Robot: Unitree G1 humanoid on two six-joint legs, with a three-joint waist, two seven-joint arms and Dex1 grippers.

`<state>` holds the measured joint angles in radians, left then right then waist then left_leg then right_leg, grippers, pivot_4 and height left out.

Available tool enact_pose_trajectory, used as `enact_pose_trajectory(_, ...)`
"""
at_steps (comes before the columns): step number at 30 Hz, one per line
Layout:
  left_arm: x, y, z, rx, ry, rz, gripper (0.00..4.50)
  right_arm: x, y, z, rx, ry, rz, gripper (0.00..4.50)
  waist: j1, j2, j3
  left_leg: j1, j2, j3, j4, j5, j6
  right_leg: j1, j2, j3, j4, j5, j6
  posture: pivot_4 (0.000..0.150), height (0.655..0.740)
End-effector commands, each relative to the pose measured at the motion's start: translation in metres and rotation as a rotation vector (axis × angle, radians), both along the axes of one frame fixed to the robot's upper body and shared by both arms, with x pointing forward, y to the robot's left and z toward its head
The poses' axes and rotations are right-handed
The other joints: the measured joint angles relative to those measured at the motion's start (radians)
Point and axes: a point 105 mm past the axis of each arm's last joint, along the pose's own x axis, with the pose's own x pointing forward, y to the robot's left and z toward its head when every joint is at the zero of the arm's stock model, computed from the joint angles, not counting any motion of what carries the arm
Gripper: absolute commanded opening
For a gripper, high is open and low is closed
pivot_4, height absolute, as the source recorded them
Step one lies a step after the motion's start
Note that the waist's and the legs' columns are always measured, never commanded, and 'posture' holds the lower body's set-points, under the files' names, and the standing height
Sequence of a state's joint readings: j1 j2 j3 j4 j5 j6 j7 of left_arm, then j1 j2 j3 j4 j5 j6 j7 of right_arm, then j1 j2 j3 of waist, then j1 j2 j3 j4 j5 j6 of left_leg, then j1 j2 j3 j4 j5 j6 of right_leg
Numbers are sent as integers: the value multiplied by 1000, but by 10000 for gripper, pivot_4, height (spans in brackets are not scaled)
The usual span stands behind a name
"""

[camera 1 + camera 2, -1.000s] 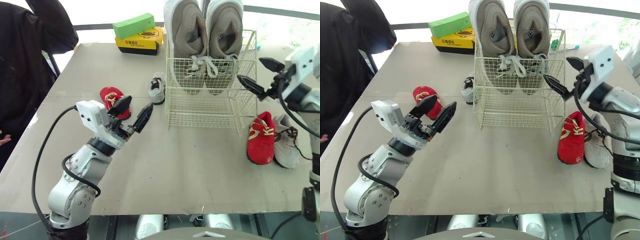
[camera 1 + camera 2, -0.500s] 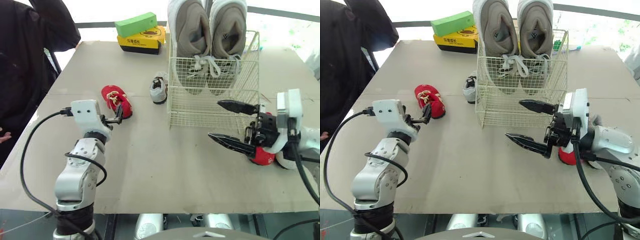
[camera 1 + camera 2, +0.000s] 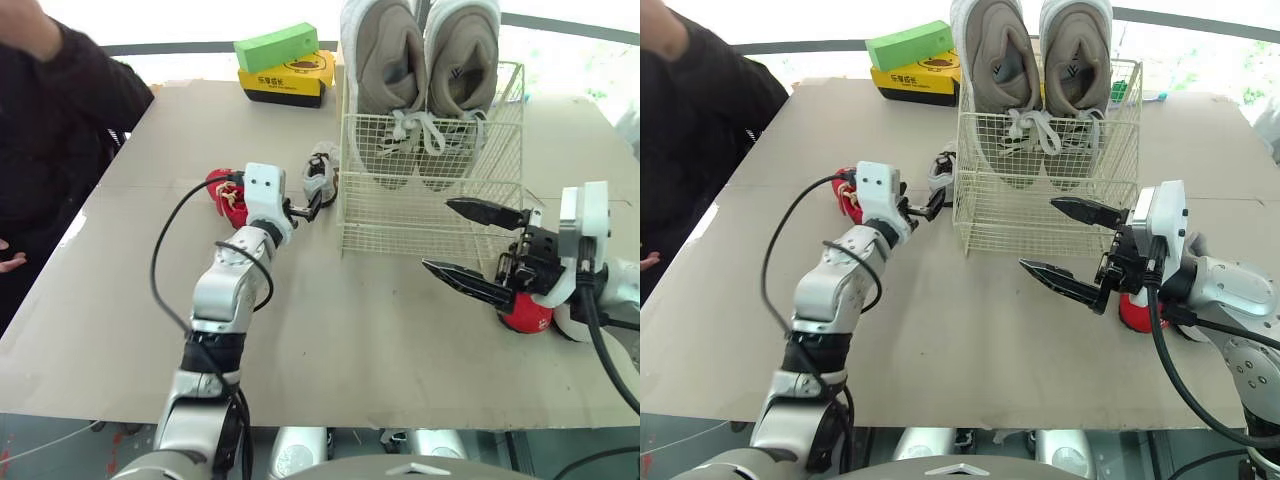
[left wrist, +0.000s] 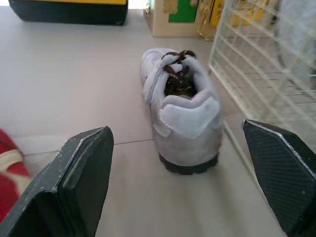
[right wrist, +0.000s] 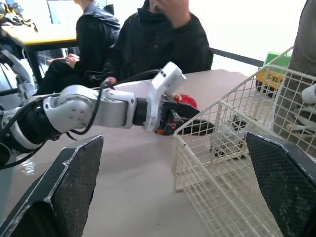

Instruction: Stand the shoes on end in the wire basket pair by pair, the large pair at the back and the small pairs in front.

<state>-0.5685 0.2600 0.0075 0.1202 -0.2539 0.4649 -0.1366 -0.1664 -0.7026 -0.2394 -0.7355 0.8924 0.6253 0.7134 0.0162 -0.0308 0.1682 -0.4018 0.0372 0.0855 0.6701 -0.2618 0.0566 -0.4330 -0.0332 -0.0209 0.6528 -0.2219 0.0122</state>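
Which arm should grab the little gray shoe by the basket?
Left. The left pincer, open, points straight at the gray shoe. The right pincer hangs in front of the basket, farther off.

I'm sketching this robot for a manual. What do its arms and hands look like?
Silver-grey jointed arms with looping black cables. The left hand and right hand each have a white boxy wrist block and two black tapered fingers with cross-hatched pads.

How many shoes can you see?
6: large pair in the wire basket; grey shoe, red shoe left of it; second red shoe, pale shoe partly hidden by right gripper.
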Motion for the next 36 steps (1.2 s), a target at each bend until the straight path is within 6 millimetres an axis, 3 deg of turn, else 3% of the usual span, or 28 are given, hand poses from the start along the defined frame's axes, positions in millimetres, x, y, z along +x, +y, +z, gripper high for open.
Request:
enact_pose_trajectory(1,19,-15,2,18,-32,-57,45000,-7,5,10,-10,-66,-8,44444,0,0,0,-1,0,0,0,0,0,0,0,0,0,0,0,1500,7400)
enact_pose_trajectory(4,23,-29,-9,14,-13,-142,36844,-9,4,11,-21,-74,-35,45000,-3,0,0,-3,-1,0,0,0,0,0,-1,-1,-4,0,1,1500,7400)
enact_pose_trajectory(8,20,-37,-2,-2,-77,-178,18223,-11,0,9,-41,-72,-61,45000,2,0,0,-7,0,-4,0,1,-1,-1,-4,-5,-8,0,1,1500,7400)
enact_pose_trajectory(9,19,-35,2,-11,-100,-172,11954,-11,-1,9,-43,-71,-65,45000,3,0,0,-10,0,-8,2,1,-2,-2,-4,-8,-8,0,1,1500,7400)
enact_pose_trajectory(13,-1,-18,38,-28,-282,-141,2330,-9,-2,4,-66,-66,-84,45000,-2,0,0,-13,0,-10,3,2,-3,-3,-6,-10,-9,1,1,1500,7400)
enact_pose_trajectory(16,-29,-1,73,-49,-435,-129,2162,1,-5,3,-78,-66,-120,45000,-5,0,1,-13,0,-10,3,2,-4,-3,-6,-10,-9,1,1,1500,7400)
enact_pose_trajectory(18,-56,22,96,-51,-536,-103,2159,8,-5,8,-82,-95,-127,45000,-9,0,1,-12,1,-10,3,2,-4,-3,-6,-10,-8,1,0,1500,7400)
enact_pose_trajectory(20,-87,31,113,-57,-606,-148,2157,16,-4,10,-103,-96,-117,45000,-13,0,0,-11,1,-10,3,3,-5,-3,-6,-10,-7,1,0,1500,7400)
enact_pose_trajectory(23,-133,32,119,64,-639,-312,2156,18,3,19,-161,-106,-15,45000,-20,2,0,-10,1,-10,3,3,-5,-2,-6,-10,-6,1,0,1500,7400)
enact_pose_trajectory(26,-154,21,113,204,-615,-498,2156,23,7,35,-228,-149,18,45000,-4,2,0,-10,0,-12,4,3,-5,-1,-6,-12,-5,0,0,1500,7400)
enact_pose_trajectory(31,-164,-5,86,524,-562,-855,2156,24,22,60,-394,-154,164,45000,2,7,3,-11,0,-12,8,1,-2,-1,-6,-14,-5,-1,-6,1500,7400)
enact_pose_trajectory(36,-154,-16,79,710,-638,-996,2156,32,44,68,-547,-123,290,45000,-6,8,4,-12,1,-12,8,1,-1,-2,-4,-14,-6,0,-7,1500,7400)
